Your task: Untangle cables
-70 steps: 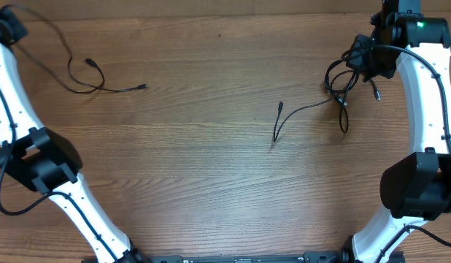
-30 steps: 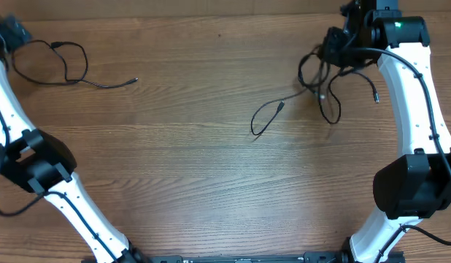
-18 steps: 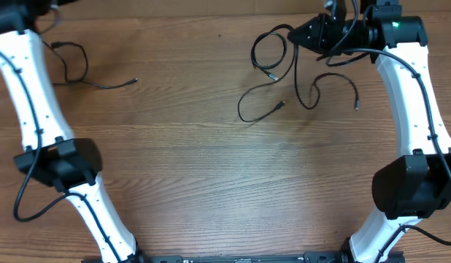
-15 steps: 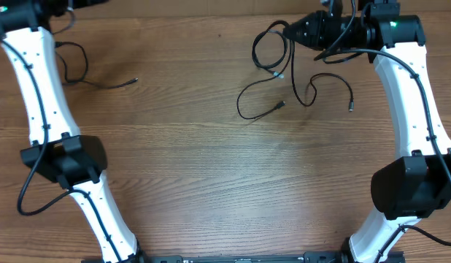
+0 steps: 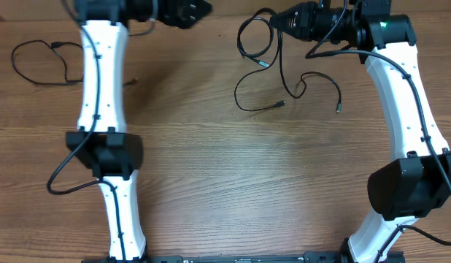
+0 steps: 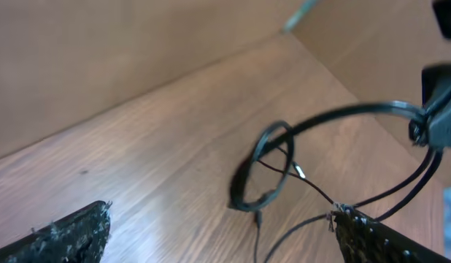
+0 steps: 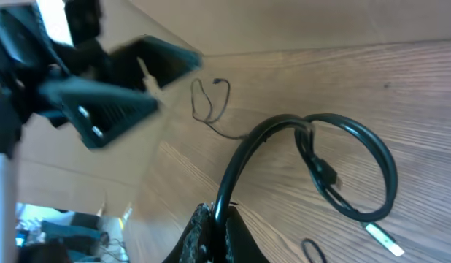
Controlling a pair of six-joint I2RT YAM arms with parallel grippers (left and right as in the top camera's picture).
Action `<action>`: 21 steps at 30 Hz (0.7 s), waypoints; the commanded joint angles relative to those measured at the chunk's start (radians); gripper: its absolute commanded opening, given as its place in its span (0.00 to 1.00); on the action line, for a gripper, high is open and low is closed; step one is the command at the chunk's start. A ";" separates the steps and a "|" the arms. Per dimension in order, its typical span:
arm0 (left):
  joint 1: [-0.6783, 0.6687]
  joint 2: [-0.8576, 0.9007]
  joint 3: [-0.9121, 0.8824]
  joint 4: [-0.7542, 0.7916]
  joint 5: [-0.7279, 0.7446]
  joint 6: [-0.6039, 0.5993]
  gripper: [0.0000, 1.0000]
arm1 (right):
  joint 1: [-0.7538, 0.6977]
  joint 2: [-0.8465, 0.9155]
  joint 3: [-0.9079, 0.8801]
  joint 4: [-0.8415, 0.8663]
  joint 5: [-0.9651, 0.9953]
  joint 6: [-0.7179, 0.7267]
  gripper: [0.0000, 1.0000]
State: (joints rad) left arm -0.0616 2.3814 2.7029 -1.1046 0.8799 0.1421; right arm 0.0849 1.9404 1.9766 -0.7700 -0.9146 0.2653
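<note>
Overhead view of a wooden table [image 5: 225, 183] with two white robot arms. Over the last second or so my left arm has swung from the far upper left corner across to the top centre. Its left gripper [image 5: 187, 11] is spread wide and holds nothing, and it now faces the bundle.

My right gripper [image 5: 282, 18] has carried the tangled cables [image 5: 249, 45] leftward along the top edge. Its fingers are clamped tight on the knot. A loop hangs beside it, and two tails trail down onto the wood at upper centre.

The freed cable [image 5: 40, 63] lies alone at the upper left, well apart from both grippers.

I count three cables: one separated, and what I judge to be two in the tangle. One is done, then, and the open left gripper looks placed to pull off the next.
</note>
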 commanded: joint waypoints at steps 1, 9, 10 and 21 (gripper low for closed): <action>-0.018 0.036 -0.005 -0.012 0.007 0.065 0.97 | 0.001 -0.030 0.039 0.023 -0.034 0.100 0.04; -0.065 0.061 -0.006 -0.042 0.003 0.170 0.94 | 0.001 -0.030 0.039 0.116 -0.175 0.217 0.04; -0.070 0.065 -0.006 -0.043 0.002 0.175 0.94 | 0.001 -0.030 0.039 0.134 -0.192 0.244 0.04; -0.129 0.071 -0.007 -0.043 0.004 0.177 0.83 | 0.001 -0.030 0.039 0.169 -0.243 0.342 0.04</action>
State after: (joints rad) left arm -0.1726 2.4382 2.7026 -1.1454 0.8787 0.2962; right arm 0.0849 1.9408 1.9766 -0.6132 -1.1198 0.5774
